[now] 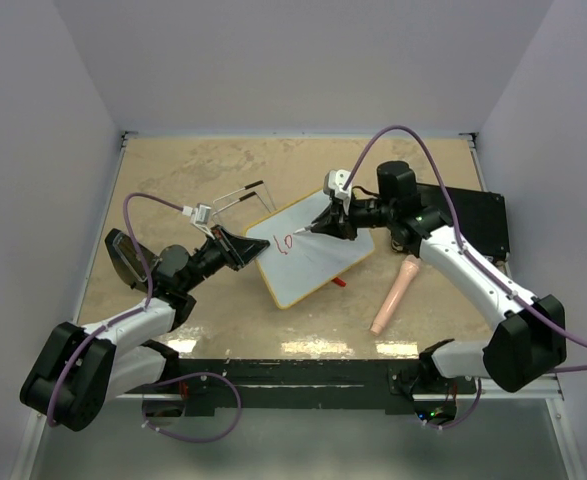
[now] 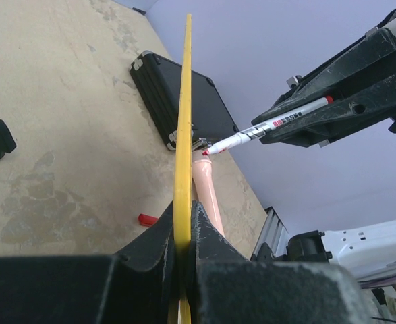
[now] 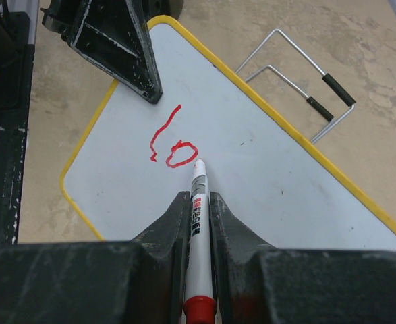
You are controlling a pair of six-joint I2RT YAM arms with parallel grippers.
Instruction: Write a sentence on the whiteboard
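Note:
The whiteboard point(image 1: 318, 258) is a white board with a yellow rim, held up askew above the table's middle. My left gripper point(image 1: 245, 248) is shut on its left edge, and the left wrist view shows the yellow rim point(image 2: 183, 121) edge-on between the jaws. The right gripper point(image 3: 199, 202) is shut on a white marker point(image 3: 198, 223) with a red end. The marker's tip hovers near the board just right of two red marks reading "lo" point(image 3: 173, 143), the only part of the sentence point(image 1: 284, 243) that shows.
A black case point(image 1: 473, 215) lies at the right behind the right arm. A pink handle-like object point(image 1: 393, 293) and a small red cap point(image 1: 340, 282) lie near the board's front right edge. A wire stand point(image 1: 241, 197) sits behind the left gripper.

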